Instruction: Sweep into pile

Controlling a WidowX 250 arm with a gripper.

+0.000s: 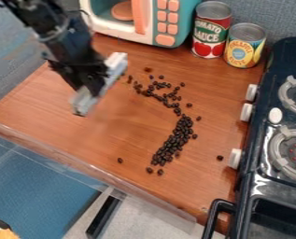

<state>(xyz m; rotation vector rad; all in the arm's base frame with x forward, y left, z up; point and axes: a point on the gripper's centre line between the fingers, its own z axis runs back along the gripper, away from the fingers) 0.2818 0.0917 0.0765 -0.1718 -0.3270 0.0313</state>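
- Gripper point(95, 85), at ten o'clock in the camera view, is closed around a pale bar point(82, 102), which slants from one o'clock down to seven.
- Bar looks light and stiff; best held mid-length, as now, so that its long edge stays square to the push.
- Dark beans point(177, 138) lie in a curved band on the wooden counter point(106, 140), from three to five o'clock of the gripper, packed closer at the lower end.
- Each bean is probably light, hard and quick to roll; sweep low and slow rather than pinch.
- Stray beans sit apart, one point(120, 160) at five o'clock, another point(220, 158) at four.
- Gripper covers the bar's middle; whether its lower edge touches the wood is hard to tell.
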